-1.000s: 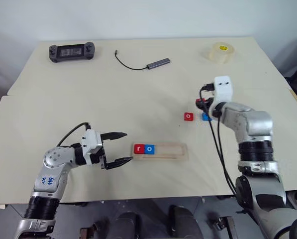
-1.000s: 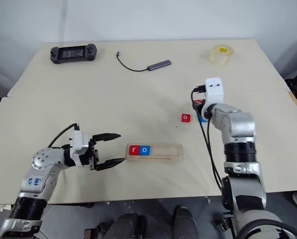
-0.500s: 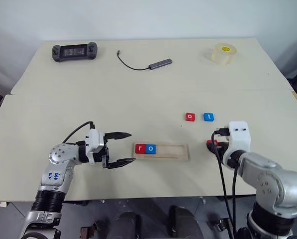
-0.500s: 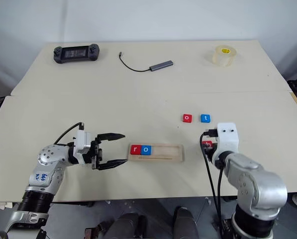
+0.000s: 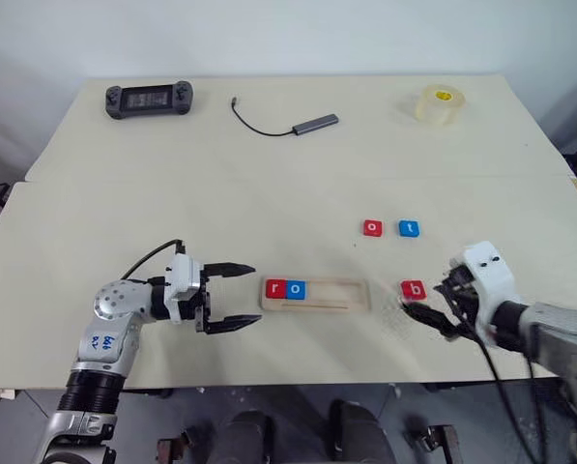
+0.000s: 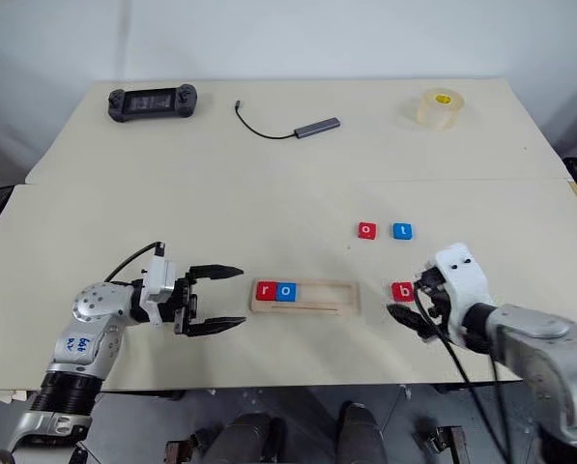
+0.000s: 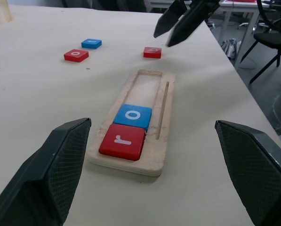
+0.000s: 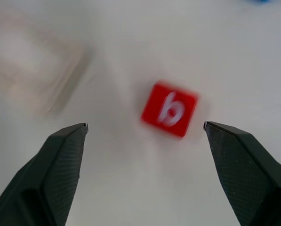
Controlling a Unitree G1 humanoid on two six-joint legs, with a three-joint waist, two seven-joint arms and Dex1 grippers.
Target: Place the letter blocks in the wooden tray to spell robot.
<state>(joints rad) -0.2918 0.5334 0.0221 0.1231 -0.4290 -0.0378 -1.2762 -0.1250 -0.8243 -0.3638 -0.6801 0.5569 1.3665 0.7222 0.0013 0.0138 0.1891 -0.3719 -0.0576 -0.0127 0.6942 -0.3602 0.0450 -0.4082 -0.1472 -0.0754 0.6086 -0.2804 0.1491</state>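
- Red square tile lettered b [image 5: 413, 288] lies on your table just right of the pale wooden tray [image 5: 315, 294].
- Your right gripper [image 5: 429, 311] hangs just beside it, fingers spread, holding nothing.
- Your left gripper [image 5: 240, 296] is spread too.

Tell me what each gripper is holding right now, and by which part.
Nothing is held. The right gripper is open with the red b block lying free on the table; the left gripper is open and empty beside the tray.

Cream table [image 5: 269, 184]: wooden tray [image 5: 315, 295] near front edge; red b block [image 5: 413, 288] just right of it; red o [image 5: 372, 228] & blue t [image 5: 409, 228] behind. Far side: game controller [image 5: 150, 99], USB adapter w/ cable [image 5: 288, 122], tape roll [image 5: 439, 103].
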